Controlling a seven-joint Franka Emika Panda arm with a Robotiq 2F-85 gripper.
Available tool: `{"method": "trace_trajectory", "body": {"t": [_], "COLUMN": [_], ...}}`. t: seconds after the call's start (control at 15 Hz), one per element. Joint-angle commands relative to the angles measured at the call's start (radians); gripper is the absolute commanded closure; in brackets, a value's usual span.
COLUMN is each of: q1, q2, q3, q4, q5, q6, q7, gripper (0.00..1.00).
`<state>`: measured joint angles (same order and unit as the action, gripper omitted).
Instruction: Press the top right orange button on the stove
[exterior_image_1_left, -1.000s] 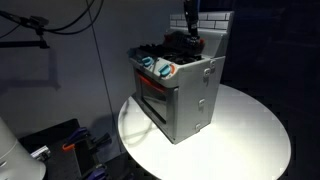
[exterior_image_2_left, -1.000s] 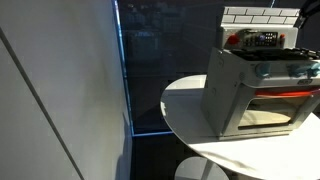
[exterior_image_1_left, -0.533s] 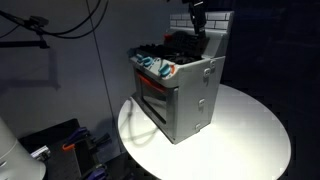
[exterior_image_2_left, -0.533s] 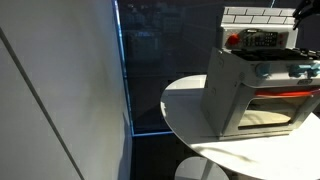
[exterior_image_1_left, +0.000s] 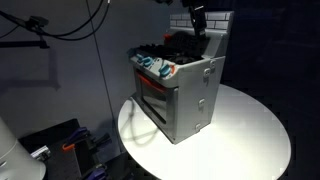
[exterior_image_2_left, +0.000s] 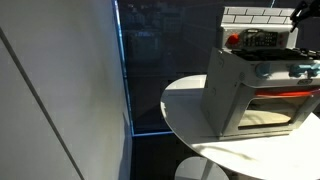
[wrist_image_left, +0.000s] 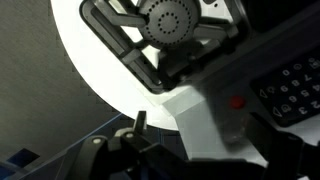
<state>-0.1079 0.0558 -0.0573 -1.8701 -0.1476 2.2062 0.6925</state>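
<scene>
Dark walls close around a round white table (exterior_image_1_left: 250, 130), on which a boxy grey toy stove (exterior_image_1_left: 190, 95) stands, its oven door turned leftward in an exterior view. On the stove's raised back panel, just beside a dark keypad (wrist_image_left: 290, 85), sits the small round orange-red button (wrist_image_left: 237, 101), with nothing touching it. Judged from that, the approach is largely made and the press itself is left to do: the black pincer (exterior_image_1_left: 198, 25) hangs above the back panel, clear of it. In the wrist view its fingers (wrist_image_left: 140, 123) look parted, pale stove top showing between them, and they grip nothing.
</scene>
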Motion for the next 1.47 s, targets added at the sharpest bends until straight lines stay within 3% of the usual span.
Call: {"method": "trace_trajectory", "body": {"t": [0.0, 1.4], "q1": [0.016, 0.018], "q2": [-0.003, 0.038], "q3": [-0.015, -0.021], "q4": [-0.009, 0.015], "q5": [0.013, 0.016], "q6": [-0.003, 0.009], "q7": [0.001, 0.0], "gripper": [0.0, 0.0]}}
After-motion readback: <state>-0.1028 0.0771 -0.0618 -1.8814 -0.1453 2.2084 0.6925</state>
